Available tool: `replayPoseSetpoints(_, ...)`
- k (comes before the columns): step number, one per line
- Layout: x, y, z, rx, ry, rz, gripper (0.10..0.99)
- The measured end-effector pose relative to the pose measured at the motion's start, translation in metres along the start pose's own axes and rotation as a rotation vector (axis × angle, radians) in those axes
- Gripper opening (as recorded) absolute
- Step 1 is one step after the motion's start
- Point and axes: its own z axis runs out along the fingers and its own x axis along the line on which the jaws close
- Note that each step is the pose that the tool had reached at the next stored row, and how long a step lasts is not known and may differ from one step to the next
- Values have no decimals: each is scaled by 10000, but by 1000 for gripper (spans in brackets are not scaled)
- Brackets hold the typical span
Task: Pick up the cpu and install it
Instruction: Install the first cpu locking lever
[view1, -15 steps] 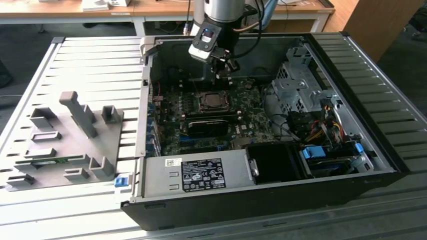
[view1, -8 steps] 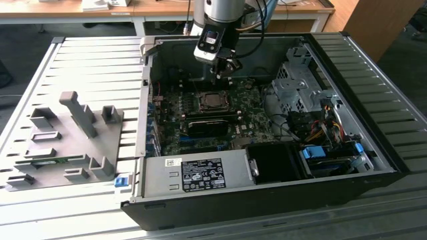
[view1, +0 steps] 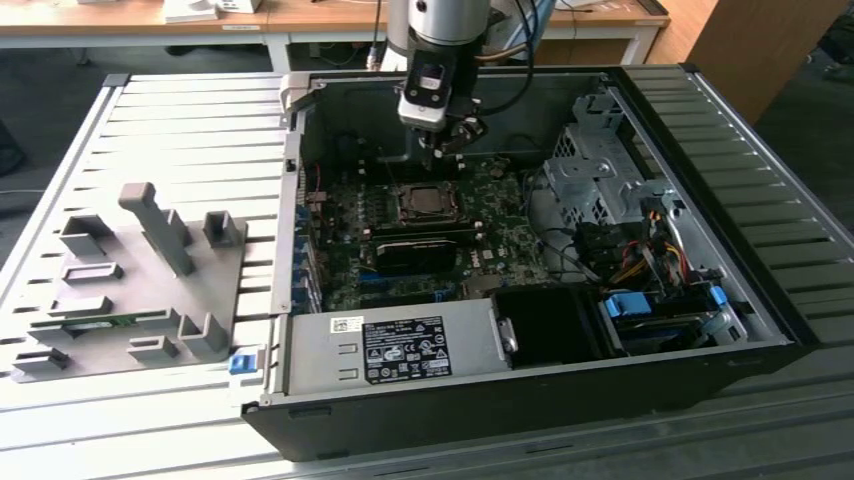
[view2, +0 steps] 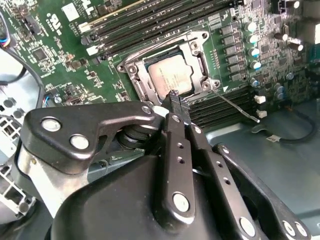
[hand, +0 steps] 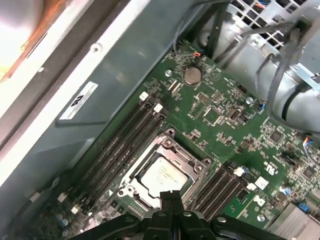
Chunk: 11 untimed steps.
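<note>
- The gripper (view2: 174, 95) is hovering just above the socket with its fingers pressed together, gripping nothing.
- The cpu (view2: 170, 76) is sitting flat in the socket (hand: 165, 175) on the green board (view1: 400, 250) inside the open computer case (view1: 534, 400).

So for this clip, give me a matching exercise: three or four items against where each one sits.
Things:
1. cpu
2. gripper
3. grey tray
4. power supply

Places:
A. on the slatted table outside the case
B. above the board, near the socket
C. in the metal-framed socket
D. at the case's near edge in the exterior view

Pairs: 1-C, 2-B, 3-A, 4-D
</note>
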Motion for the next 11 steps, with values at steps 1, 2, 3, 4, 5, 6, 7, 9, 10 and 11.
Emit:
replayPoseSetpoints(1, 0, 0, 1, 1, 0, -62, 106)
replayPoseSetpoints(2, 0, -1, 1, 2, 0, -106, 106)
replayPoseSetpoints(3, 0, -1, 2, 2, 1, -139, 106)
replayPoseSetpoints(4, 1, -2, 4, 2, 1, -179, 106)
replayPoseSetpoints(5, 2, -3, 5, 4, 1, -225, 106)
replayPoseSetpoints(6, 3, -4, 6, 5, 1, -288, 106)
replayPoseSetpoints(7, 4, -5, 7, 7, 1, -403, 106)
replayPoseSetpoints(9, 5, -6, 9, 12, 2, -708, 106)
replayPoseSetpoints(10, 5, -6, 10, 15, 2, -905, 106)
replayPoseSetpoints(11, 5, -6, 12, 17, 2, -1083, 106)
